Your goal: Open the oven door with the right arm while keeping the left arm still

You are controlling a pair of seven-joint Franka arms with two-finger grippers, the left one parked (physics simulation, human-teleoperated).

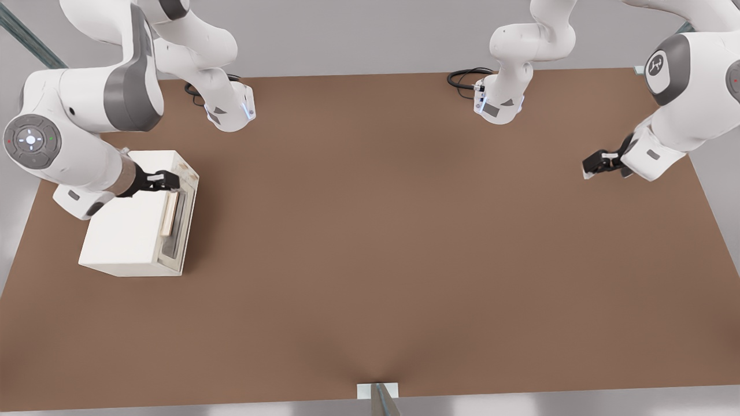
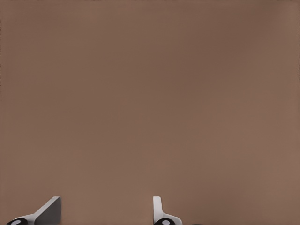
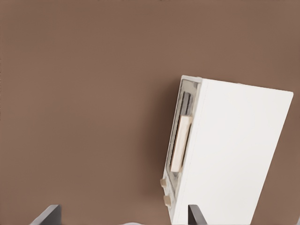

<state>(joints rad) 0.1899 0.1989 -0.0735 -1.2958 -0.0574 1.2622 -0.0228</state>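
The small white box oven (image 1: 124,231) sits on the brown table at the front view's left. Its oven door (image 1: 184,216) faces the front view's right and lies flush against the body, with the pale wooden bar handle (image 1: 169,214) along its upper edge. The right arm reaches in from the left, and its black gripper (image 1: 167,181) hovers over the oven's top near the far end of the handle, touching nothing. In the right wrist view the oven door (image 3: 185,136) and handle (image 3: 181,143) lie below the gripper (image 3: 121,218), whose fingertips (image 3: 49,214) stand wide apart and empty.
Both arm bases (image 1: 231,110) (image 1: 500,101) stand at the table's far edge. The other arm's gripper (image 1: 601,163) hangs over the right side. A small metal bracket (image 1: 378,392) marks the near table edge. Two knobs (image 3: 165,191) sit beside the door.
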